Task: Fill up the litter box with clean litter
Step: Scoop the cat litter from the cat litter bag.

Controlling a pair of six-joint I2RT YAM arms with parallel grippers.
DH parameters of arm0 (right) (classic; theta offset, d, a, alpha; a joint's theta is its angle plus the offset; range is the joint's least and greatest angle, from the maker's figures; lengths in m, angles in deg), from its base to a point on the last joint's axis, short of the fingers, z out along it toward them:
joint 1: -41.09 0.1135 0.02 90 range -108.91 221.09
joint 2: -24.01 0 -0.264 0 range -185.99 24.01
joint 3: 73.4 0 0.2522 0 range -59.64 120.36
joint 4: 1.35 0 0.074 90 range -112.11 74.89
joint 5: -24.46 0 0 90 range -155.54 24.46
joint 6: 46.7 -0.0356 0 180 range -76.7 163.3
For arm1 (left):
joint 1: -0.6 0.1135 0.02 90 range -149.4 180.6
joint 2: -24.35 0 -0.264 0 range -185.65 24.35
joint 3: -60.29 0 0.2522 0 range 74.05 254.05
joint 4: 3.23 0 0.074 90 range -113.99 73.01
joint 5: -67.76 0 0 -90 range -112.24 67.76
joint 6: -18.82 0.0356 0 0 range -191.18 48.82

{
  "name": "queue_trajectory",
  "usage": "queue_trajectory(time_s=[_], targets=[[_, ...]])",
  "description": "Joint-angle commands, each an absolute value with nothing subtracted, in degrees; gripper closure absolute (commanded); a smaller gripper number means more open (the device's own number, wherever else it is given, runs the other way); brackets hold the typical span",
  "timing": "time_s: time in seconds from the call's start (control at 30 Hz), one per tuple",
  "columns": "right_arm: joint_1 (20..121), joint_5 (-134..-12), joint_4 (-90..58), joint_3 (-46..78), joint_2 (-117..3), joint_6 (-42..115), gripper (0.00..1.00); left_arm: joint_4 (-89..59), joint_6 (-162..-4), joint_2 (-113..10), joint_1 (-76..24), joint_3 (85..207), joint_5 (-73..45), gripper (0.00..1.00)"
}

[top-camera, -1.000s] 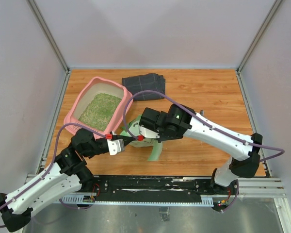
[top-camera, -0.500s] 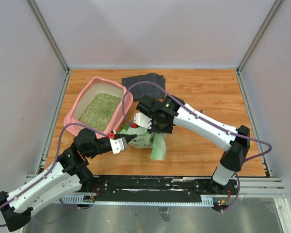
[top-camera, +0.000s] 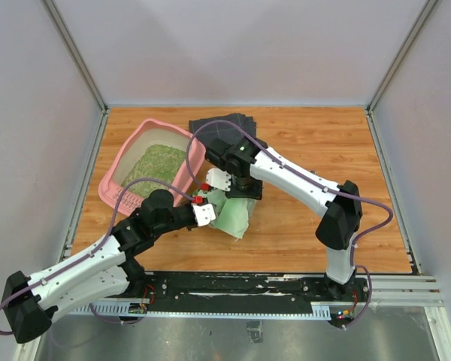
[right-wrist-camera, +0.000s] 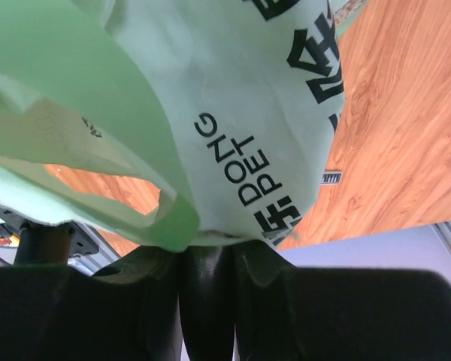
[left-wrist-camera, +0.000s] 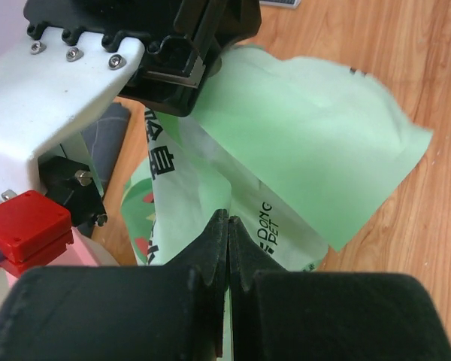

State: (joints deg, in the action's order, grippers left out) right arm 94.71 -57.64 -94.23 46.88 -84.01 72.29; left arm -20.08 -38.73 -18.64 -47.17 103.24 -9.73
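Litter box [top-camera: 129, 159] at far left of table [top-camera: 323, 150], part-filled with clean litter [top-camera: 156, 164]. Just beside its near right corner, green bag [top-camera: 233, 216]. Left gripper [left-wrist-camera: 227, 226] clenched on bag; right gripper [right-wrist-camera: 204, 263] likewise pinching it.

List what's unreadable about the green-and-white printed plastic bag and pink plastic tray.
- Top view: mouth and contents of green-and-white printed plastic bag, under left gripper and right gripper; wrist views show only outer film.
- Top view: near corner of pink plastic litter box, under left arm.
- Top view: part of dark grey folded cloth, under right arm.
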Motion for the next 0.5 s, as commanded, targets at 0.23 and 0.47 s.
queue_trajectory(time_s=[0.23,0.47], targets=[[92.68,-54.56,-93.21,53.51,-96.4,73.75,0.99,-19.11,-41.3,-21.34,-46.12,103.06,-16.28,1.0],[90.49,-63.89,-77.98,39.66,-88.44,73.11,0.99,-18.21,-42.06,-19.92,-45.28,102.5,-15.47,1.0]])
